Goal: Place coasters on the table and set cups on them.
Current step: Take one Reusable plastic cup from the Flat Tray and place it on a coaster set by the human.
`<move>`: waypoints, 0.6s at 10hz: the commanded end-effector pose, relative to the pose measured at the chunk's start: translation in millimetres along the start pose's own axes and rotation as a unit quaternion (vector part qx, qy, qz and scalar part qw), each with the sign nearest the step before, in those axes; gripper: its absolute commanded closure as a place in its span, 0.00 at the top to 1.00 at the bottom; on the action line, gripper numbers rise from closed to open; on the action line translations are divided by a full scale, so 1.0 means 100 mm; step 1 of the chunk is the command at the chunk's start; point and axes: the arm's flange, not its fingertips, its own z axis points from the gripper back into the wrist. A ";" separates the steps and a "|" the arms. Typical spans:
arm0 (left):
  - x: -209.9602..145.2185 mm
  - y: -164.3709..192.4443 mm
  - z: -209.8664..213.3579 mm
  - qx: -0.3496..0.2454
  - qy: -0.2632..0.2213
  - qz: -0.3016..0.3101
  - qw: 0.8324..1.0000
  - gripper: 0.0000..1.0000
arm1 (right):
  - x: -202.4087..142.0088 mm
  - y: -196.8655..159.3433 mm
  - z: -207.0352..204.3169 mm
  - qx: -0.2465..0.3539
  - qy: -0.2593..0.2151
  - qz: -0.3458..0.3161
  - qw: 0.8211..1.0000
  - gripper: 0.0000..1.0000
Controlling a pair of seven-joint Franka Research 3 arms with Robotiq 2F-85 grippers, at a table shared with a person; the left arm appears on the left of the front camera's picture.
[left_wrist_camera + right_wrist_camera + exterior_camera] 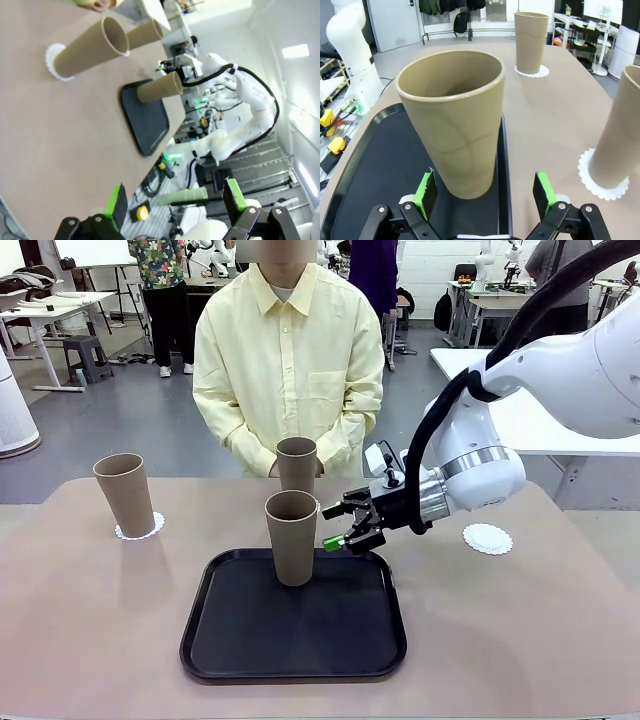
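Cups stand in three spots around our black tray: one cup upright on the tray's far edge, a second cup to the tray's far left on a lacy coaster, and a third cup just beyond the tray, near the person's clasped hands, its base hidden in the front view but resting on a coaster in our right wrist view. Another coaster lies bare on the table to the tray's right. Our right end effector sits level beside the tray cup — jaws spread wide, touching nothing. Our left end effector hangs released too, above the table well apart from the tray.
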 end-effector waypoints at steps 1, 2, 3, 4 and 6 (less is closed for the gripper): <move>0.00 -0.02 0.01 0.001 -0.002 0.001 1.000 1.00 | -0.02 0.03 -0.09 0.014 0.002 0.014 1.000 1.00; 0.00 -0.02 0.01 0.001 -0.002 0.001 1.000 1.00 | -0.02 0.04 -0.13 0.017 0.004 0.015 1.000 1.00; 0.00 -0.02 0.01 0.001 -0.002 0.001 1.000 1.00 | -0.04 0.06 -0.16 0.021 0.007 0.014 1.000 1.00; 0.00 -0.02 0.01 0.001 -0.002 0.001 1.000 1.00 | -0.07 0.06 -0.21 0.019 0.014 0.016 1.000 1.00; 0.00 -0.02 0.01 0.001 -0.002 0.001 1.000 1.00 | -0.16 0.06 -0.28 0.028 0.018 0.005 0.999 1.00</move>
